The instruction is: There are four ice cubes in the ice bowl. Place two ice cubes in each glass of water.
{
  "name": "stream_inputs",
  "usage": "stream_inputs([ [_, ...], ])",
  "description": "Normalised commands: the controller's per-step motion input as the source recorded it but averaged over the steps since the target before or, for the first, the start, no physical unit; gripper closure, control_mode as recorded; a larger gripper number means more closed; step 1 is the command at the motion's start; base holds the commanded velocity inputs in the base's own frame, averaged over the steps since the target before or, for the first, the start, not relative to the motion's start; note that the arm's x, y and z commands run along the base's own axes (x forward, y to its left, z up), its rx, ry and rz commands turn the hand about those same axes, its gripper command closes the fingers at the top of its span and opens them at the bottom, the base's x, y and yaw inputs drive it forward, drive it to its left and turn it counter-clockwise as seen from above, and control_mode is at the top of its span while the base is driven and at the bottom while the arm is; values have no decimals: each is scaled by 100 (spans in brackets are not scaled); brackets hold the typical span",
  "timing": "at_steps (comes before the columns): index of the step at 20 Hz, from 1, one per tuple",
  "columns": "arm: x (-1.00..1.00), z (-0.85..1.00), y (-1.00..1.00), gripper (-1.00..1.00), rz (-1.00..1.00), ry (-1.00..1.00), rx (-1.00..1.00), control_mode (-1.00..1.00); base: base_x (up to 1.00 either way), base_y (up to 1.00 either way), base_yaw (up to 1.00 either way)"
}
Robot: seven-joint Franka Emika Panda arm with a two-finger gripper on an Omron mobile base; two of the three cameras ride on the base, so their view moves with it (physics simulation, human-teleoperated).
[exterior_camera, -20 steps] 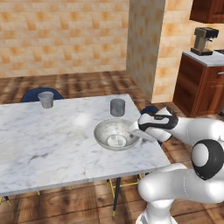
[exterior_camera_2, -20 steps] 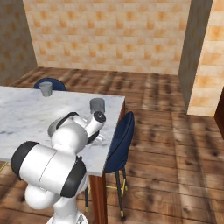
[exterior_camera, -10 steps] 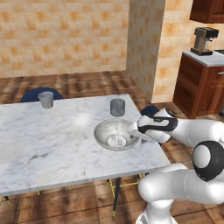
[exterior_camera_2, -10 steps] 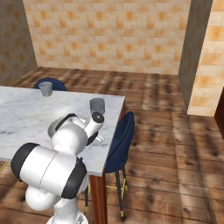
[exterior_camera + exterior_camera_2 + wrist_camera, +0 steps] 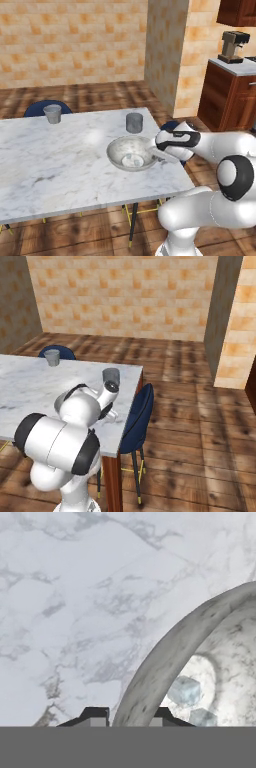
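Claw (image 5: pixel 127 717) clamped astride bowl (image 5: pixel 165 657) rim at 3 o'clock; cubes (image 5: pixel 184 690) ungrabbed, no regrasp needed next.

**No legible text**

No words, labels, brands, numbers or signs can be read in any view. Nothing is printed on the marble table (image 5: pixel 60 160), the bowl (image 5: pixel 117 150), the two glasses (image 5: pixel 134 122) (image 5: pixel 52 114) or the coffee machine (image 5: pixel 233 46) on the far counter. The brick walls are likewise unmarked, and the robot's body carries no lettering that can be made out.
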Motion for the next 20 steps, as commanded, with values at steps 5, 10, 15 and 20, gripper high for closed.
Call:
stream_inputs([
  [5, -10, 18, 0, 100, -3, -3, 4, -100, 0, 0, 0],
  [10, -36, 65, -12, 100, -8, -22, 14, -100, 0, 0, 0],
  [15, -29, 85, -26, 100, -19, -10, 11, -100, 0, 0, 0],
  [20, -52, 70, -61, 100, -28, -5, 1, -100, 0, 0, 0],
])
